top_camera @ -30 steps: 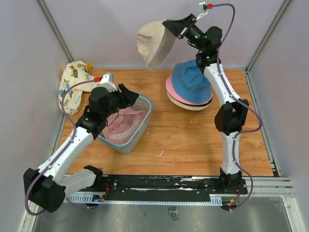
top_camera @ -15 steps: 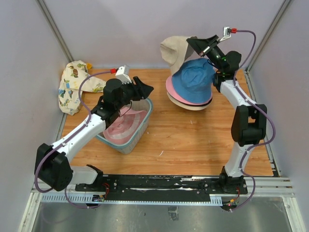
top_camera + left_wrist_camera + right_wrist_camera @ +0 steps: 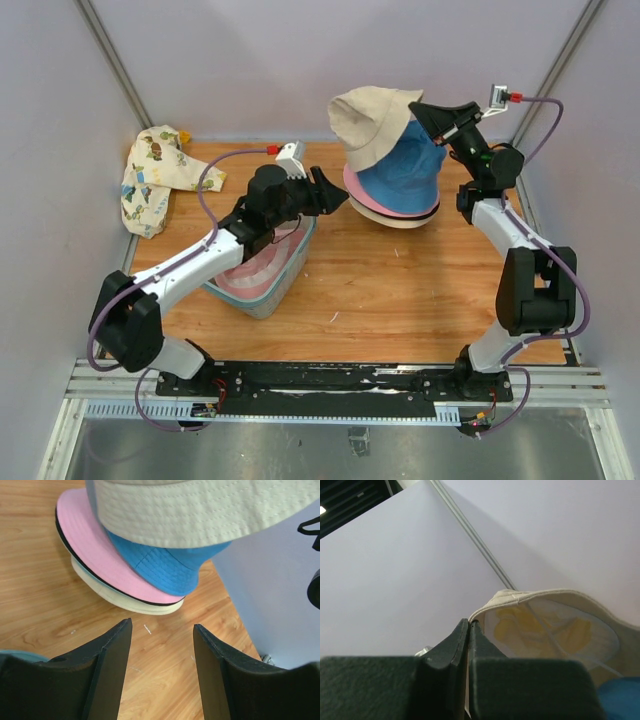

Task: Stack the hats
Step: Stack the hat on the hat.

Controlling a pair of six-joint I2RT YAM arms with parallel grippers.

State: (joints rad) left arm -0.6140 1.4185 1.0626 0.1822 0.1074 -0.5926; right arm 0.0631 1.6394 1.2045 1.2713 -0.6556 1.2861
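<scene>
Right now I am pinching the brim of the beige hat [image 3: 365,125] [image 3: 545,625] [image 3: 200,510] with my right gripper [image 3: 417,104] [image 3: 469,625], its two fingers pressed tight together on the stitched edge. The beige hat is hanging open side down, over the stack near the far right corner of the table [image 3: 400,290], and it is draping partly across the crown of the blue hat [image 3: 412,172] [image 3: 160,565]. That blue hat is sitting on top of the pink hat [image 3: 358,193] [image 3: 95,545], which is lying on the cream hat [image 3: 395,221] [image 3: 115,597] at the bottom of the stack.

My left gripper [image 3: 335,192] [image 3: 162,630] is hovering with its fingers apart and nothing between them, just left of the stack and pointing at it. My left arm is reaching over the mesh basket [image 3: 305,235] on the left half of the table, where a pink cloth [image 3: 255,265] is lying inside. A printed cloth [image 3: 150,180] is bunching up in the far left corner.
</scene>
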